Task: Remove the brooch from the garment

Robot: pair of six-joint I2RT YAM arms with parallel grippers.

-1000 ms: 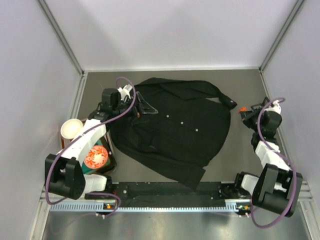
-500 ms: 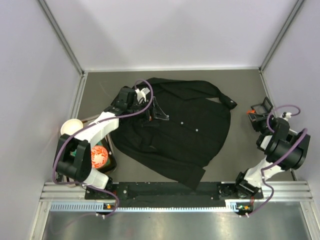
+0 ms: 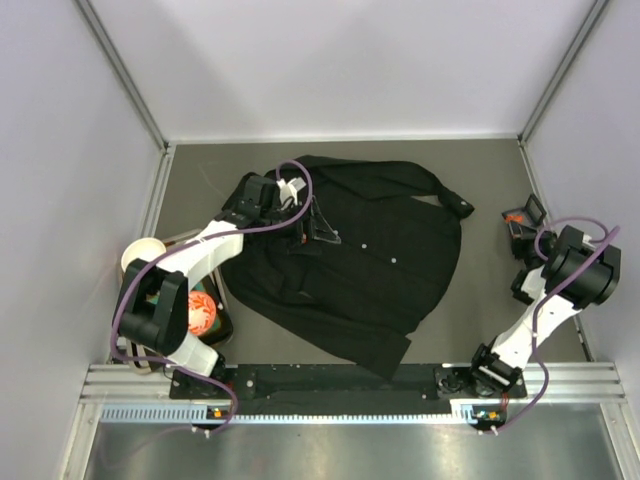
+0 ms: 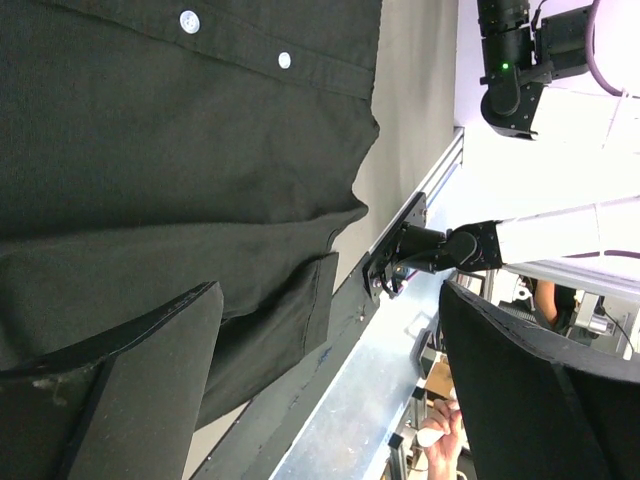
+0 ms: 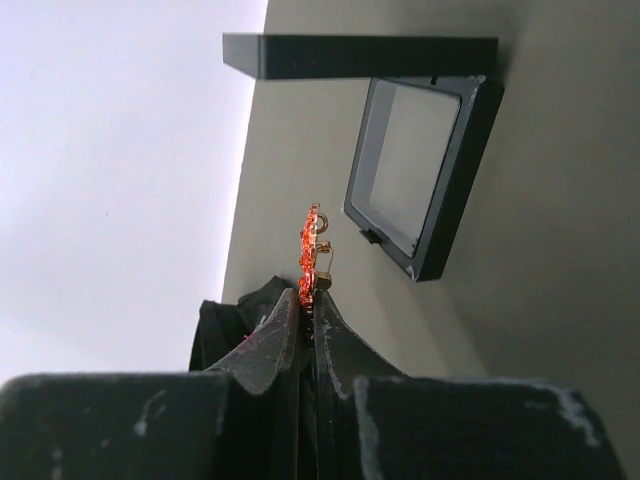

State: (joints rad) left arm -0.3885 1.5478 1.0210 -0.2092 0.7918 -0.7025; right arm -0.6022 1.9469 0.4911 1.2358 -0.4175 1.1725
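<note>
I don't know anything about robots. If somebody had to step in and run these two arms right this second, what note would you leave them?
Right gripper: shut on the brooch, pinched at the fingertips, at the right edge of the table beside a small black case.
Left gripper: open and holding nothing, over the upper part of the shirt.
Shirt: spread flat in the middle of the table, well apart from the right gripper.
Done: the brooch is off the shirt.
Left: set the brooch down, probably in or near the case, then pull both arms back.
</note>
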